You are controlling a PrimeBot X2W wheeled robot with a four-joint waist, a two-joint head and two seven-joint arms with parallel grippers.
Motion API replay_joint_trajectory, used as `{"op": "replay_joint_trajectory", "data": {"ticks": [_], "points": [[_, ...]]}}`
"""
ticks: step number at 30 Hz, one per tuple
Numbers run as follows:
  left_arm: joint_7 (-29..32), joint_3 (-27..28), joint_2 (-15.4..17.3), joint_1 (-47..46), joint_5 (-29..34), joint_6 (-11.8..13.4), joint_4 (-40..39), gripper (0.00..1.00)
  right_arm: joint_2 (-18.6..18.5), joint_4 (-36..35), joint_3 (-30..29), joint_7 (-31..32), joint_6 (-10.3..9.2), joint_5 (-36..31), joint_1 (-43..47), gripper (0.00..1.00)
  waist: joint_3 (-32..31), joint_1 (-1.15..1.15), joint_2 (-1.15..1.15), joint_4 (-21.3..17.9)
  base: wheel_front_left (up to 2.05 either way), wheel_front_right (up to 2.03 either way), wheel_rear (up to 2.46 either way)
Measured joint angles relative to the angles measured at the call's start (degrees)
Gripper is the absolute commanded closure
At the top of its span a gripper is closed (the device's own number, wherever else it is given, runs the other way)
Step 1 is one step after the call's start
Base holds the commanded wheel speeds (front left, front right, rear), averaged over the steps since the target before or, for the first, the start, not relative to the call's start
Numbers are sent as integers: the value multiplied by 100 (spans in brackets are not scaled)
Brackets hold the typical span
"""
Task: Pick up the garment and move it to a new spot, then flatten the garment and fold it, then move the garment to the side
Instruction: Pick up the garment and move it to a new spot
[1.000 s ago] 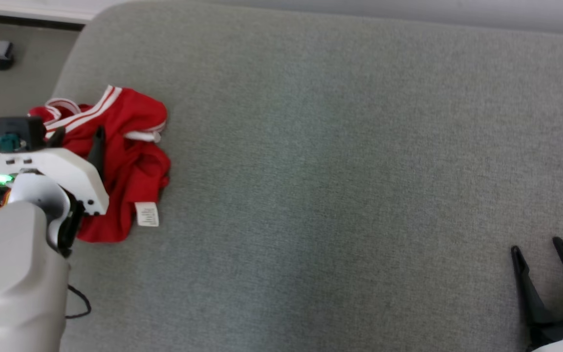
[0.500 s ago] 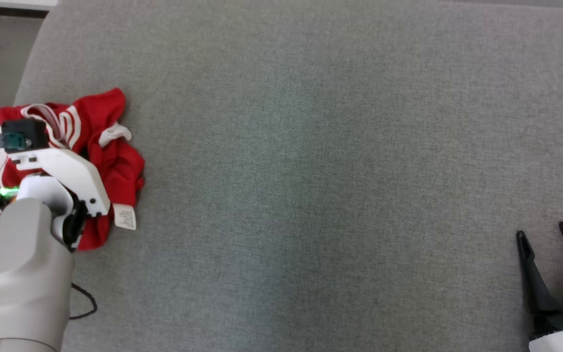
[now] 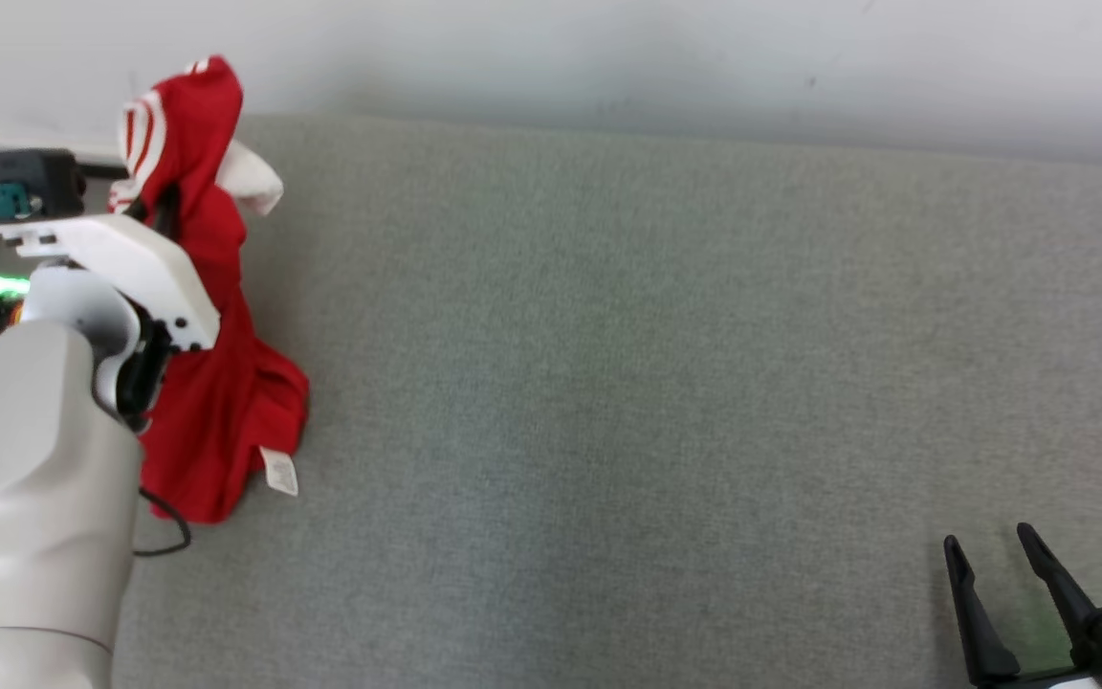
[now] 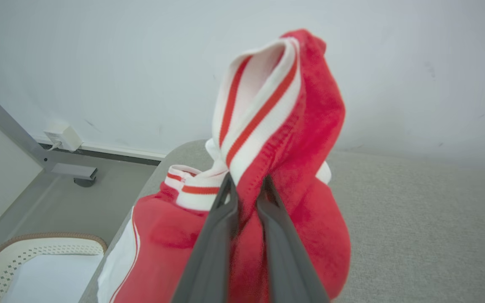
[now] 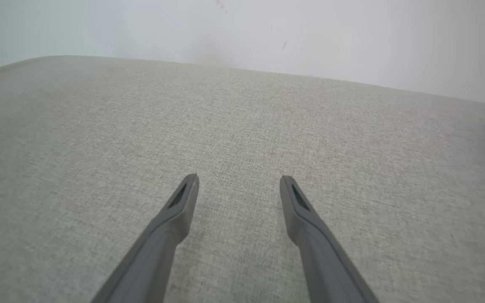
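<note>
Raised since the earlier frame, the red garment point(image 3: 216, 402) hangs at the left end of the grey cushion point(image 3: 608, 383) in the head view; in the left wrist view the left gripper point(image 4: 246, 185) pinches its fabric beside the striped cuff point(image 4: 259, 105); in the right wrist view the right gripper point(image 5: 239, 179) stands wide and empty.

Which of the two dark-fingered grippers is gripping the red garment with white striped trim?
The left gripper, its fingers pinched shut on the red garment beside the striped trim; the right gripper stands open above the grey upholstered surface.
</note>
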Motion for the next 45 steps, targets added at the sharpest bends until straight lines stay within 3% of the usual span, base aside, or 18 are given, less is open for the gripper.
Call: {"op": "replay_joint_trajectory", "data": {"ticks": [13,19,24,30,40,41,42,43,44,45], "points": [[538,-1013,-168,240,-572,-27,-2705,100,346,33,27,-4,0,9,188,0,-937,-1,0,-523,0,0,0],[959,-1517,-463,781,-876,-27,-4052,100,434,0,1,-5,0,-1,222,0,-1080,-1,0,-901,0,0,0],[1224,-2084,-853,1362,-968,-27,-4700,100,517,-3,22,-5,0,-7,227,0,-1109,-1,0,-1232,0,0,0],[1204,-2869,-1169,2041,-1006,77,-4568,100,600,24,93,-5,0,-2,210,0,-1060,-1,0,-1628,0,0,0],[92,-3946,-1313,2424,-882,441,-2804,100,671,119,141,-5,0,19,80,0,-815,-1,0,-2121,0,0,0],[-57,-4077,-1313,2424,-943,487,-2719,94,675,124,140,-5,0,19,74,0,-796,0,0,-2142,0,0,0],[-207,-4227,-1317,2423,-1026,527,-2657,58,679,130,143,-5,0,19,70,0,-780,-1,0,-2157,0,0,0],[-326,-4366,-1318,2418,-1110,554,-2593,8,680,140,137,-5,0,19,69,0,-769,-1,0,-2166,0,0,0],[-421,-4504,-1321,2419,-1233,567,-2547,0,680,151,131,-5,0,19,68,0,-763,-1,0,-2165,0,0,0],[-534,-4580,-1321,2424,-1389,608,-2530,0,681,156,118,-5,0,19,66,0,-761,-1,0,-2157,0,0,0]]}}
